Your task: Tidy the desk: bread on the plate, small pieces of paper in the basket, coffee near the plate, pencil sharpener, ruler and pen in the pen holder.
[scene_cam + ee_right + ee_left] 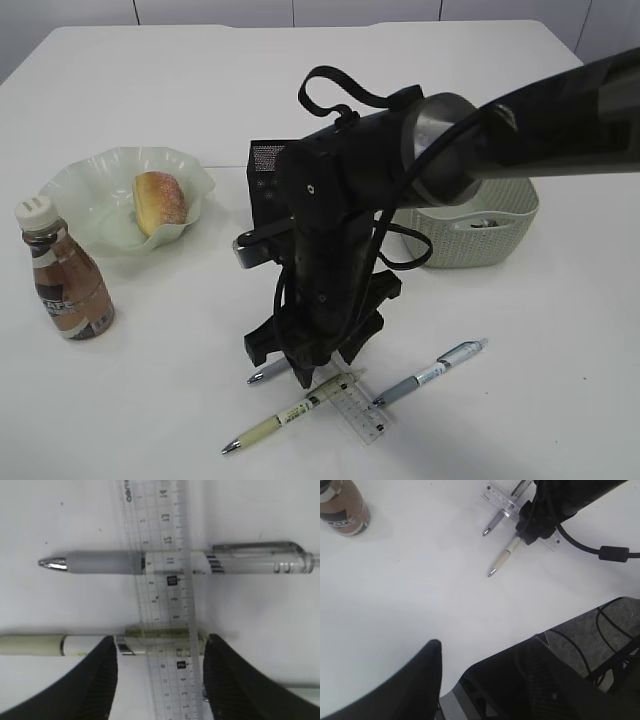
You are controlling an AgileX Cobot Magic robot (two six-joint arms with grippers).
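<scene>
I count three pens nearest me on the large white smooth-topped desk (150,400). A cream-barrelled pen (285,414) and a grey-grip clear-barrelled pen (170,562) lie under the short clear plastic ruler (162,605), w/ black numerals 14, 12, 11, 10 readable. A second grey-grip pen (432,373) lies just beside, to the right.

My right gripper (160,672) hangs over the ruler, fingers apart, astride ruler and cream pen. My left gripper (470,680) sits high over bare desk, fingers spread, holding nothing.

Left: one brown plastic coffee bottle (62,280), white cap, label unreadable, near one pale green ruffled glass plate (90,190) holding one golden-brown bread roll (160,200).

Behind the arm: one black mesh pen holder (265,175), partly hidden. One sage-green woven-look basket (480,230), contents unclear.
</scene>
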